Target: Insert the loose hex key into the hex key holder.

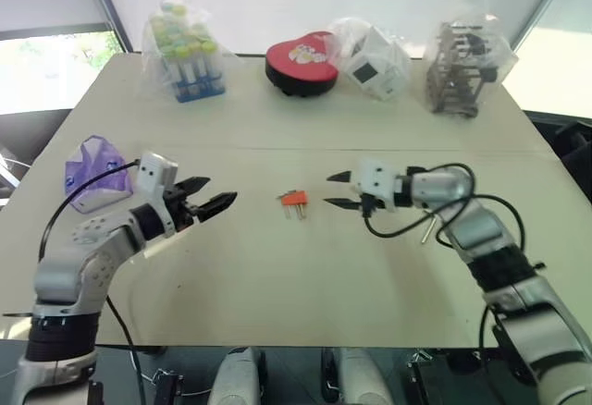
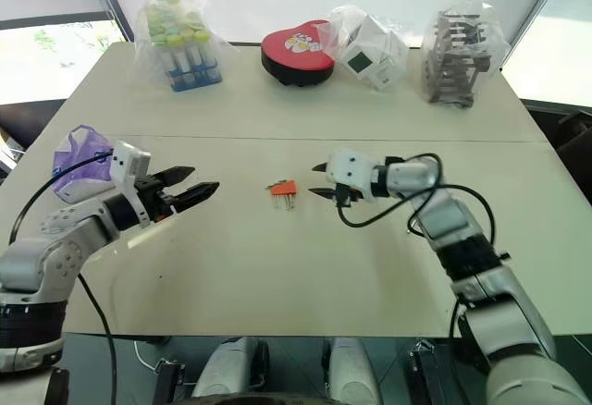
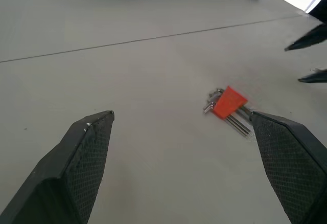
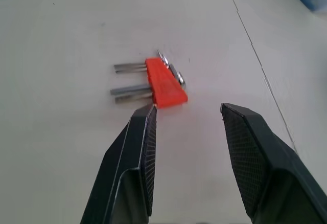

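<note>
Holder first: the hex key holder (image 1: 294, 199) lies flat on the table (image 1: 277, 276) between your two grippers, near the middle, with its thin keys pointing toward you, at about 6 o'clock in the head views. Your right gripper (image 1: 337, 190) sits at its 3 o'clock, close by; your left gripper (image 1: 215, 198) sits at its 9 o'clock, somewhat farther off. Judged from that, the right arm is the nearer one to the holder.

Look at the right wrist view: the orange block (image 4: 164, 83) lies just beyond the fingertips, its long body running roughly along the line your fingers point, the prongs sticking out sideways from it. The right jaws stand partly apart and hold nothing. In the left wrist view the jaws are spread wide and empty, with the holder (image 3: 229, 102) near one fingertip rather than centred in the gap.

The loose hex key (image 1: 426, 230) appears to be the thin grey rod lying on the table beside your right forearm, at about 4 o'clock from the holder and behind the right gripper. It is too small for you to read its bend. Neither gripper has it, so you would likely need to go back for it.
</note>
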Available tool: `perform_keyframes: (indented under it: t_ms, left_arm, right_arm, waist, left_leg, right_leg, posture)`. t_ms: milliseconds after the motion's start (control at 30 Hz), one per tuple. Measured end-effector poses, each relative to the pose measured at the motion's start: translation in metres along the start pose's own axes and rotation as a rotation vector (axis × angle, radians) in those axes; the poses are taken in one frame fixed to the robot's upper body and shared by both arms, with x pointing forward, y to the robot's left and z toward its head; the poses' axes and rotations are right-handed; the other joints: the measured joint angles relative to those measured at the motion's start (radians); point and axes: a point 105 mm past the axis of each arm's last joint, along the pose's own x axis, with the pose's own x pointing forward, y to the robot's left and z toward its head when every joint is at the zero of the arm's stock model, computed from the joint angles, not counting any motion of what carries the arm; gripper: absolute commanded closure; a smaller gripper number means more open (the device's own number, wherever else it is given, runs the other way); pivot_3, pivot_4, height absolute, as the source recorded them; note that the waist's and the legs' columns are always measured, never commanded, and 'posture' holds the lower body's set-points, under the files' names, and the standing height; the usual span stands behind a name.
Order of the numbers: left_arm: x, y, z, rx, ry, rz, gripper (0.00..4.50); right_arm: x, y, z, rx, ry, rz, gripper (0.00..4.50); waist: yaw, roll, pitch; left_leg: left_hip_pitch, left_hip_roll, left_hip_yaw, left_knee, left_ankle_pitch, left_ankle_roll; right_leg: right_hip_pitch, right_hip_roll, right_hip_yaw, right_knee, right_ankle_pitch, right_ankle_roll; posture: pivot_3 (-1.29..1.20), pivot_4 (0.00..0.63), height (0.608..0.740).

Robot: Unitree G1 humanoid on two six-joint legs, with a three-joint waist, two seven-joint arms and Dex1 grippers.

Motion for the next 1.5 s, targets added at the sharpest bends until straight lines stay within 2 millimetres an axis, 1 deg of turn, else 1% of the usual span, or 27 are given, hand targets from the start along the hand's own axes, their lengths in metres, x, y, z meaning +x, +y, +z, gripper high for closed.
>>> perform_keyframes:
  t_ms: [100, 200, 300, 400, 567, 800, 967, 1267, 1500]
  left_arm:
    - [-0.002, -0.003, -0.002, 0.001, 0.015, -0.012, 0.00]
    - [-0.004, -0.008, -0.001, 0.015, 0.015, -0.019, 0.00]
    - [-0.005, -0.011, -0.002, 0.016, 0.016, -0.014, 0.00]
    - [-0.006, -0.013, -0.001, 0.018, 0.014, -0.010, 0.00]
    - [-0.009, -0.013, -0.001, 0.024, 0.008, 0.014, 0.00]
    - [-0.010, -0.015, 0.004, 0.040, -0.012, 0.033, 0.00]
    - [-0.010, -0.017, 0.007, 0.048, -0.020, 0.041, 0.00]
    - [-0.010, -0.017, 0.007, 0.051, -0.025, 0.061, 0.00]
    - [-0.010, -0.016, 0.007, 0.052, -0.026, 0.066, 0.00]
  right_arm:
    - [0.011, -0.006, 0.002, -0.023, -0.005, 0.047, 1.60]
    - [0.019, -0.004, -0.008, -0.015, 0.019, 0.104, 0.13]
    - [0.023, -0.004, -0.017, -0.007, 0.043, 0.141, 0.13]
    - [0.028, -0.004, -0.022, 0.009, 0.051, 0.162, 0.13]
    - [0.042, -0.005, -0.025, 0.036, 0.058, 0.166, 0.13]
    - [0.049, -0.003, -0.029, 0.014, 0.077, 0.169, 0.13]
    - [0.053, 0.000, -0.027, 0.031, 0.060, 0.173, 0.13]
    - [0.070, 0.009, -0.022, 0.213, 0.032, 0.195, 0.13]
    - [0.071, 0.010, -0.024, 0.245, 0.046, 0.190, 0.13]
  waist:
    - [0.003, 0.000, 0.000]
    - [-0.001, 0.000, 0.000]
    - [-0.003, 0.001, 0.000]
    - [-0.005, 0.001, 0.001]
    - [-0.007, 0.002, 0.001]
    - [-0.006, 0.002, 0.001]
    - [-0.008, 0.002, 0.001]
    - [-0.010, 0.002, 0.001]
    - [-0.010, 0.002, 0.001]
  left_leg:
    - [-0.001, 0.000, 0.000, 0.000, 0.000, 0.000]
    - [-0.001, 0.000, 0.000, 0.000, 0.000, 0.000]
    - [-0.001, 0.000, 0.000, 0.000, 0.000, 0.000]
    - [0.000, 0.000, 0.000, 0.000, 0.000, -0.001]
    - [0.000, 0.000, 0.000, -0.001, 0.002, -0.003]
    - [0.000, 0.000, 0.000, -0.001, 0.003, -0.005]
    - [0.000, 0.000, 0.000, -0.001, 0.003, -0.005]
    - [0.001, 0.000, 0.000, -0.002, 0.002, -0.004]
    - [0.002, 0.000, 0.000, -0.002, 0.002, -0.004]
  right_leg:
    - [0.000, -0.001, 0.000, 0.000, 0.000, 0.000]
    - [0.000, -0.001, 0.000, -0.001, 0.000, 0.000]
    - [0.000, -0.001, 0.000, 0.000, 0.000, 0.000]
    - [0.000, -0.001, 0.000, 0.000, 0.000, 0.000]
    - [0.000, -0.001, 0.000, 0.000, 0.000, 0.000]
    - [0.000, -0.001, 0.000, 0.000, 0.000, 0.000]
    - [0.000, -0.001, 0.000, 0.001, 0.000, 0.000]
    - [0.000, -0.001, 0.000, 0.003, 0.000, 0.000]
    - [0.000, -0.001, 0.000, 0.003, 0.000, 0.000]
  posture:
    - [0.00, 0.150, 0.740]
    - [0.00, 0.150, 0.740]
    - [0.00, 0.150, 0.740]
    - [0.00, 0.150, 0.740]
    - [0.00, 0.150, 0.740]
    - [0.00, 0.150, 0.740]
    - [0.00, 0.150, 0.740]
    - [0.00, 0.150, 0.740]
    - [0.00, 0.150, 0.740]
